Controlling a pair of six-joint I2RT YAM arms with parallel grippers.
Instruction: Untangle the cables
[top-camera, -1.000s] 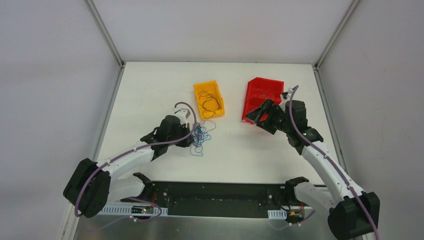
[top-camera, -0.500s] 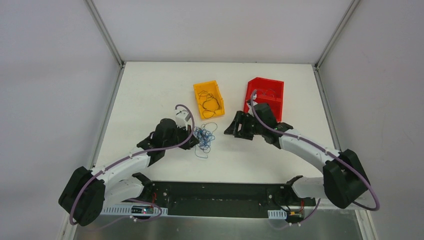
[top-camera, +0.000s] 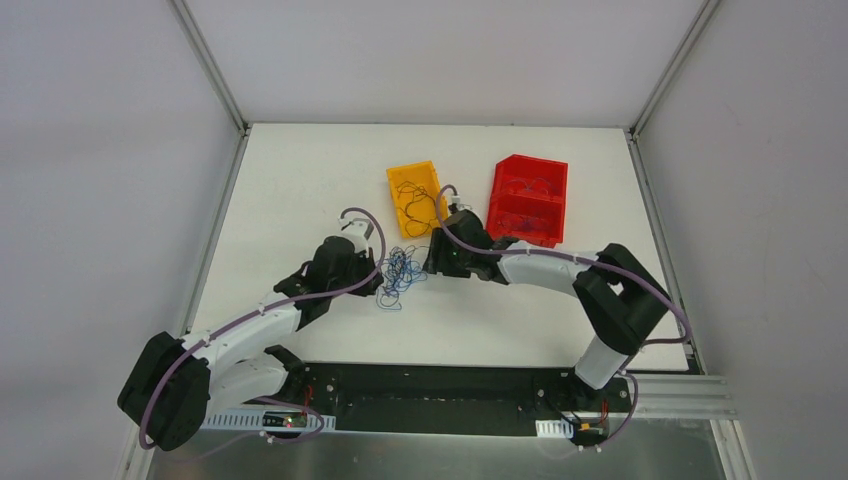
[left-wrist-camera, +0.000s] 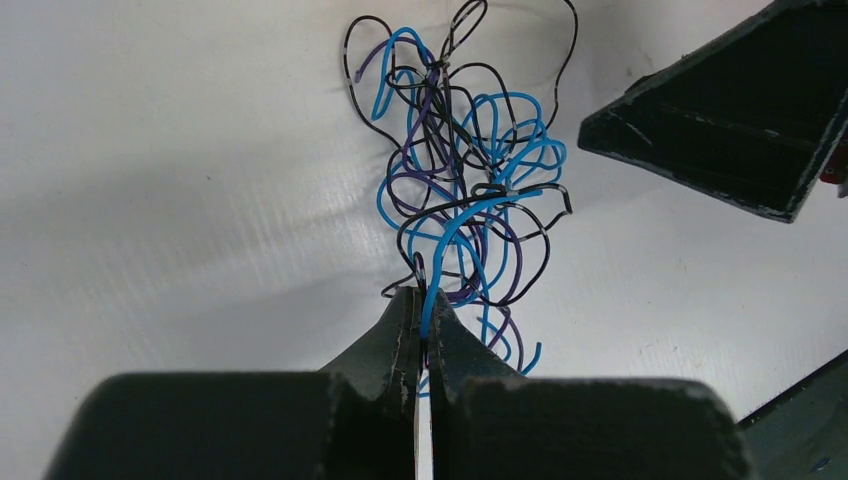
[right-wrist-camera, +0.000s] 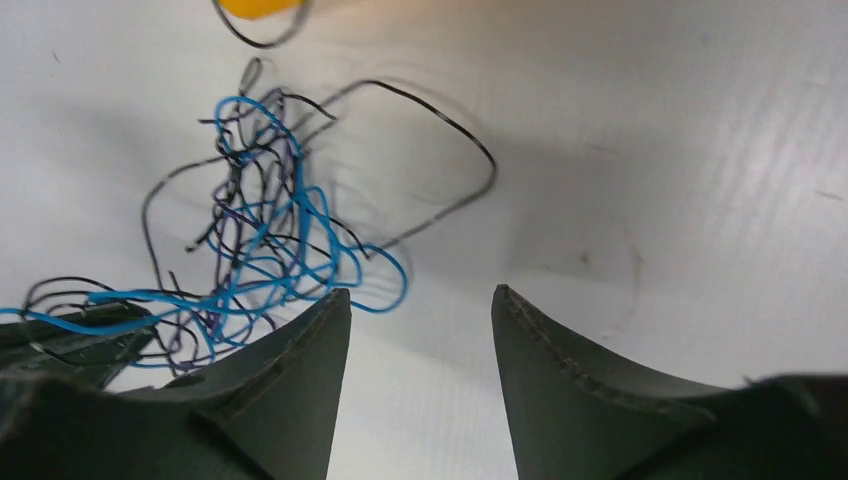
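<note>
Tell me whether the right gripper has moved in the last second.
Yes: the right gripper swung left, away from the red bin toward the cables.

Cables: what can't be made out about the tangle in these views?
- Top view: cables too small to trace single strands.
- Left wrist: strands pinched beside the blue one, hidden by jaws of left gripper.
- Right wrist: cables' left end, cut off by the frame edge.

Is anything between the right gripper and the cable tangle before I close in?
Nothing visible. The right gripper is open, with only bare table between it and the cables. The left gripper, shut on a blue strand, sits on the tangle's opposite side, out of the path.
</note>
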